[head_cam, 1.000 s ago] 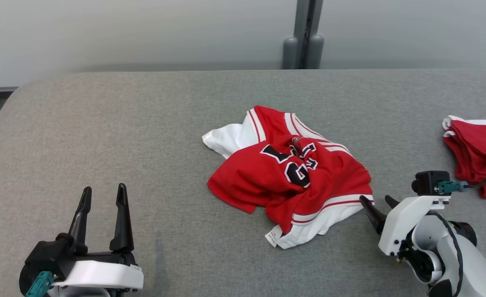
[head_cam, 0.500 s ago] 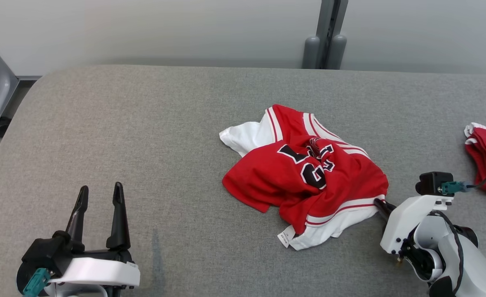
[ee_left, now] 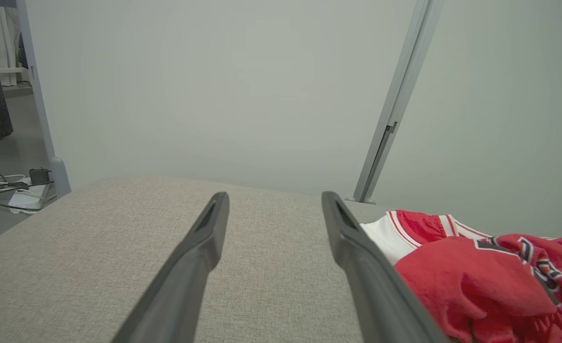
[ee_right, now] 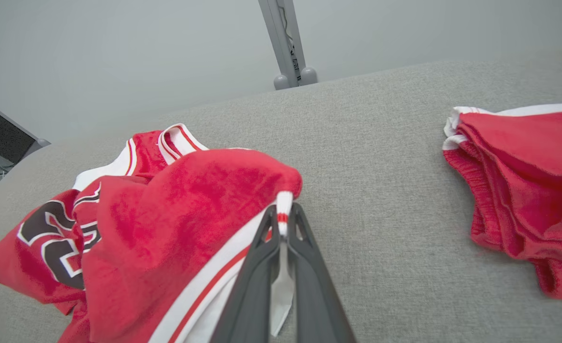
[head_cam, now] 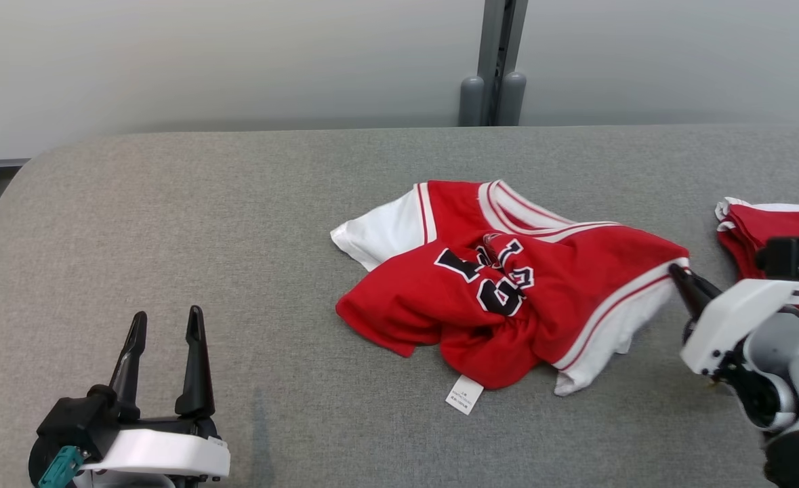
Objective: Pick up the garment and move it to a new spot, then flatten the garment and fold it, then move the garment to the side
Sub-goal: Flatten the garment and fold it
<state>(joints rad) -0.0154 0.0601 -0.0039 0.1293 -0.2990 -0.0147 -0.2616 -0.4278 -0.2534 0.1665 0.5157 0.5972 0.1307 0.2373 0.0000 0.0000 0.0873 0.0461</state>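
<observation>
On the table (head_cam: 169,224), just in front of the post (head_cam: 493,68), sits the jersey (head_cam: 494,291): crumpled, red with white trim, black digits facing up, white tag (head_cam: 465,394) flopped out on its near side. My right gripper (ee_right: 284,212) is clamped on the jersey's red-and-white striped hem, at the corner farthest right of the post. The hem strip is pinched between both fingers, and that corner looks lifted, cloth drawn into a ridge. The rest of the jersey lies on the table. My left gripper (head_cam: 168,313) sits well left of the post at the near edge, jaws wide apart, nothing between them, well apart from the jersey. Second red pile (head_cam: 745,227) lies further right of the post, apart from the jersey.
</observation>
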